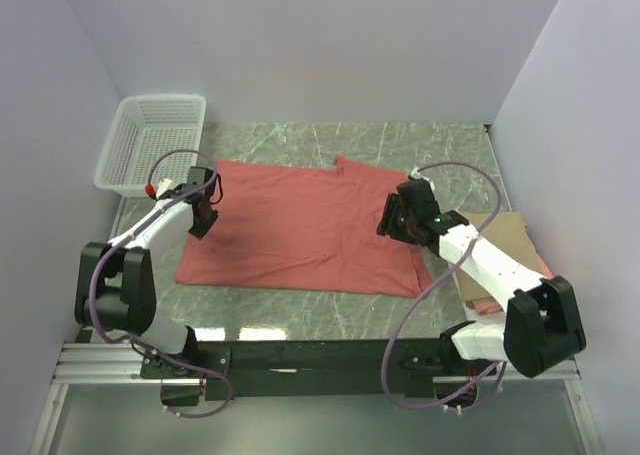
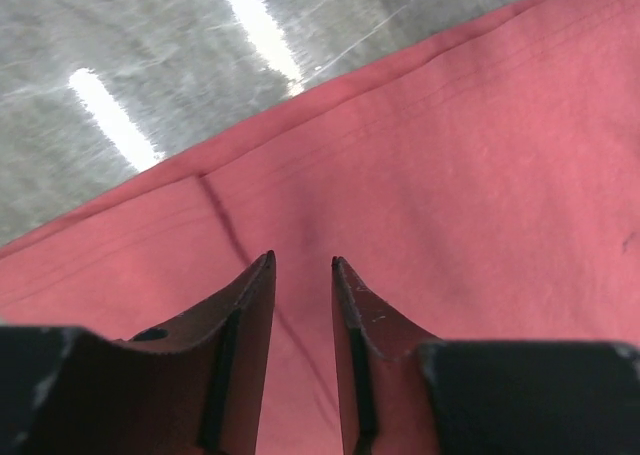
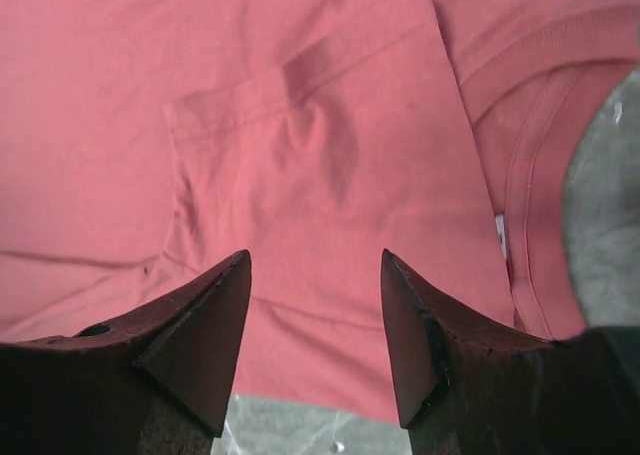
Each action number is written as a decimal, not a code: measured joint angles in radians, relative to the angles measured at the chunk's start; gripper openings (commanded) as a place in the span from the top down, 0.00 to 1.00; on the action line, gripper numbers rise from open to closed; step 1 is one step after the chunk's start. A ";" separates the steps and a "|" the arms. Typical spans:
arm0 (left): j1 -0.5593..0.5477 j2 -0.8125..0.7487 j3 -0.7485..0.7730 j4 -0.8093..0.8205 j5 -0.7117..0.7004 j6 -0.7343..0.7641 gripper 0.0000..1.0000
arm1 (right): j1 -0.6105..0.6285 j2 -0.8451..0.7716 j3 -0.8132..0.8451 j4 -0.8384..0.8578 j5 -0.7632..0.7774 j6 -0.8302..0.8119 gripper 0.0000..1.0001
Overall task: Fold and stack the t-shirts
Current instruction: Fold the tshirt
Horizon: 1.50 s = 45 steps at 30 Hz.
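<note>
A large salmon-red t-shirt [image 1: 300, 225] lies partly folded and flat in the middle of the marble table. My left gripper [image 1: 205, 210] hovers over its left edge, jaws a little apart and empty. In the left wrist view the gripper [image 2: 302, 260] points at the red cloth [image 2: 450, 155] near its hem. My right gripper [image 1: 393, 215] is over the shirt's right side, open and empty. In the right wrist view the gripper [image 3: 315, 255] spans a folded-in sleeve [image 3: 320, 125], with the collar [image 3: 530, 175] to the right. A folded tan shirt [image 1: 515, 235] lies on a pink one [image 1: 485, 303] at the right.
A white plastic mesh basket [image 1: 150, 140] stands at the back left corner. White walls close in the table on the left, back and right. Bare marble [image 1: 420, 140] shows behind the shirt and along the near edge [image 1: 300, 310].
</note>
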 measured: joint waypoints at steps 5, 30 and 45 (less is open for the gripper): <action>0.000 0.093 0.072 0.021 0.005 0.009 0.66 | -0.003 0.082 0.068 0.033 0.012 -0.003 0.39; -0.030 0.937 1.106 -0.078 -0.238 0.255 0.59 | -0.095 0.266 0.254 0.147 -0.059 0.034 0.41; -0.030 0.997 1.240 -0.058 -0.243 0.319 0.58 | -0.099 0.286 0.253 0.174 -0.088 0.034 0.41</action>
